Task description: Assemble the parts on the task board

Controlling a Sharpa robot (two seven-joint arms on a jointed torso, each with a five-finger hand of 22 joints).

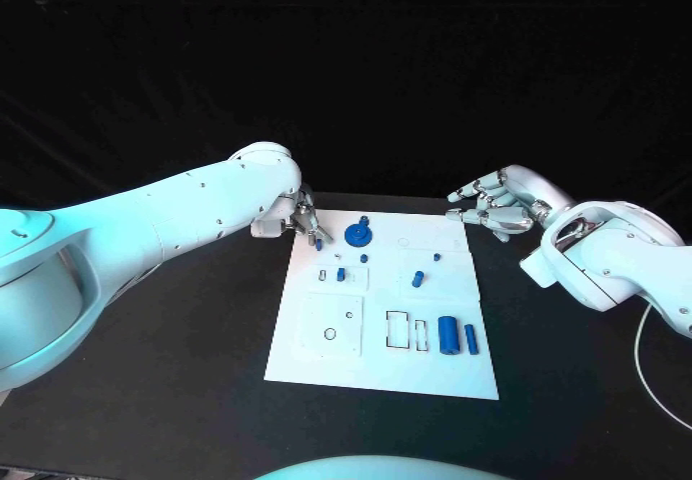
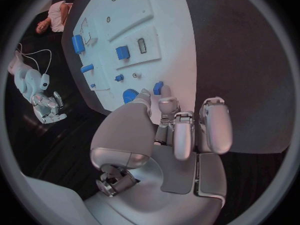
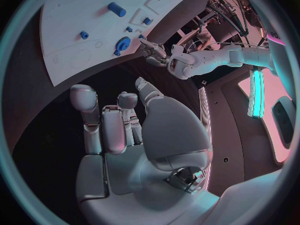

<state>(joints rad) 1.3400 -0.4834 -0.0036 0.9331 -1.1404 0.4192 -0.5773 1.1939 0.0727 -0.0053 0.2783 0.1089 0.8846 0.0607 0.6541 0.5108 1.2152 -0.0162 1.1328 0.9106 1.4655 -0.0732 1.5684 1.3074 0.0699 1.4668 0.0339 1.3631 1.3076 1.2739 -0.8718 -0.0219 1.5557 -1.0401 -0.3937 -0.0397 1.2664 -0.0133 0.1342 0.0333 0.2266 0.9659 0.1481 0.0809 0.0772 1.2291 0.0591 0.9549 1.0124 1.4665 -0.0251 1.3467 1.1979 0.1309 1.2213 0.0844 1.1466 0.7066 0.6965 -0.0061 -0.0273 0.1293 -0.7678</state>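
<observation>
The white task board (image 1: 378, 345) lies mid-table. My left hand (image 1: 300, 222) hovers over its far left corner, thumb and a finger open around a small blue part (image 1: 316, 241), which also appears at the fingertips in the left wrist view (image 2: 158, 88). A blue disc (image 1: 358, 235) stands on the board just beside that hand. Small blue pegs (image 1: 340, 273) (image 1: 417, 278) stand mid-board, and two blue cylinders (image 1: 449, 334) lie near the front right. My right hand (image 1: 498, 208) floats off the board's far right corner, holding nothing, fingers loosely apart.
Black table (image 1: 173, 340) surrounds the board on all sides. Empty slots (image 1: 397, 330) and a round recess (image 1: 330, 333) sit in the board's near half. A white cable (image 1: 645, 370) trails along the table at the far right.
</observation>
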